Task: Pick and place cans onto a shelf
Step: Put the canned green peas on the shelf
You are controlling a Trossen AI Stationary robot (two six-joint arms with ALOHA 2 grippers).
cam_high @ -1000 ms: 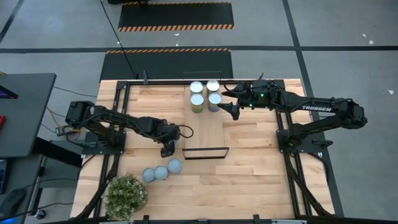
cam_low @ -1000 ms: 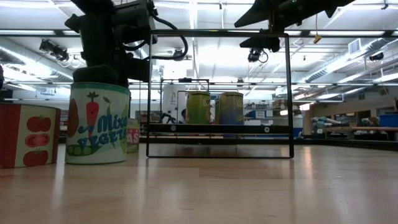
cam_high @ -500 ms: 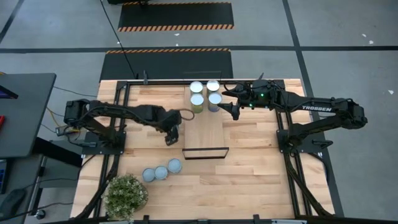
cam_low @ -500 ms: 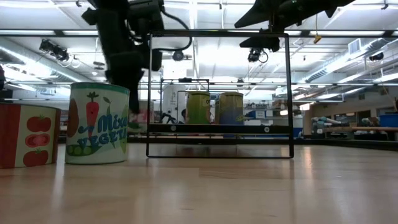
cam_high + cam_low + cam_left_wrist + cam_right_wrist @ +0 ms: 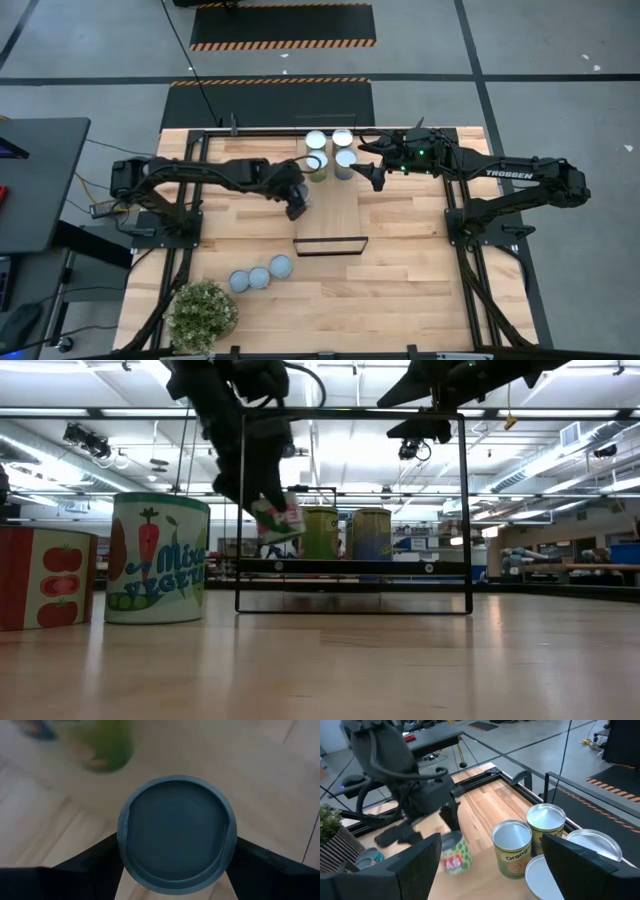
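My left gripper is shut on a can with a red-and-green label, held in the air by the left edge of the shelf, a light-wood board with a black frame at its near end. The can's pale blue-grey round end fills the left wrist view. Several cans stand on their bases at the shelf's far end. Three more cans stand on the table near the front left. My right gripper is open and empty, just right of the cans on the shelf. My left gripper pinches the can by its round side wall, one finger on each side. The fingers slant down from above and from the table's left. The can hangs tilted below the fingers, lifted clear of table and shelf.
A bushy potted plant stands at the table's front left corner. A mixed-vegetables can and a tomato can stand close in the low view. Black rails run along both sides of the table.
My left gripper has gone up and toward the table's far and right edges, from beside the three table cans to the shelf's left edge. The can has gone with it, lifted well clear of the table and tipped over to a slant.
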